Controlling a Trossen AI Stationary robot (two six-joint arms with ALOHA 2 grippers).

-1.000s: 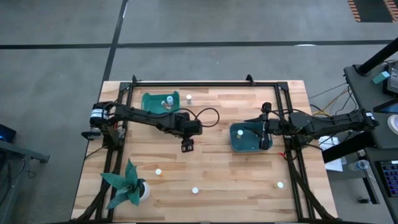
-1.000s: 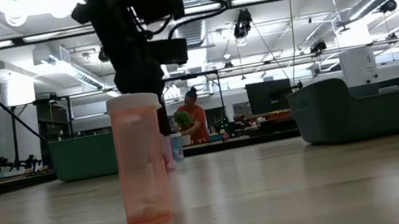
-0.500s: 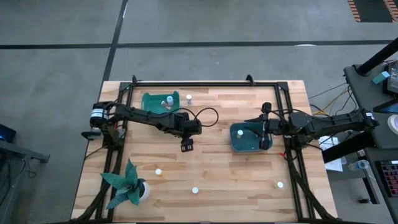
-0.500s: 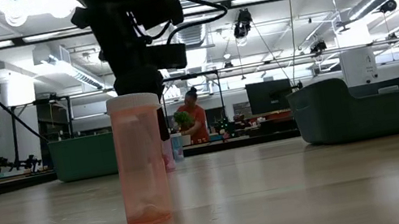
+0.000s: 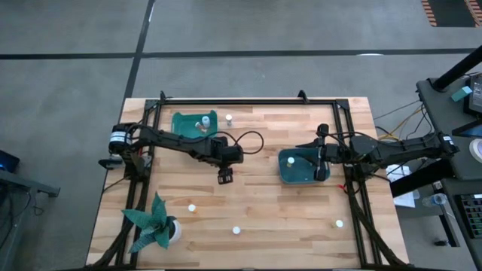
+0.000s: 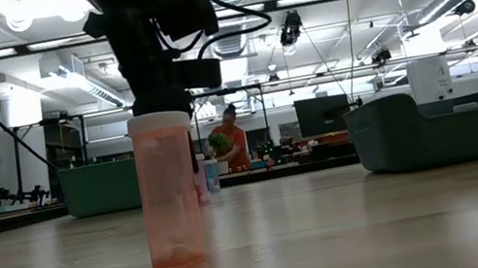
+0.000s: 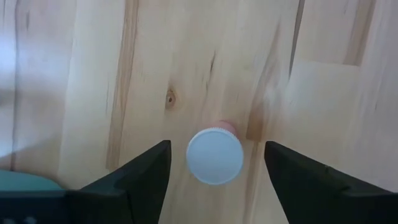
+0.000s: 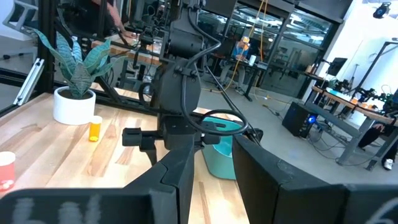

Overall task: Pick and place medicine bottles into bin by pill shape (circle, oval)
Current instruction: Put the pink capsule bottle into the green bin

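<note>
grey concrete floor (image 5: 75,113), ceiling lights (image 6: 49,5), workshop benches (image 8: 348,102).

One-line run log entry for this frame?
left gripper: open, above white-capped bottle | right gripper: over teal bin | loose bottles on table

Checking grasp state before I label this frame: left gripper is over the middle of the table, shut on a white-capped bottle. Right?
Not quite. The left gripper is over the middle of the table, but it is open, not shut on anything. The left wrist view shows the white-capped bottle standing on the table between the spread fingers, clear of both.
</note>
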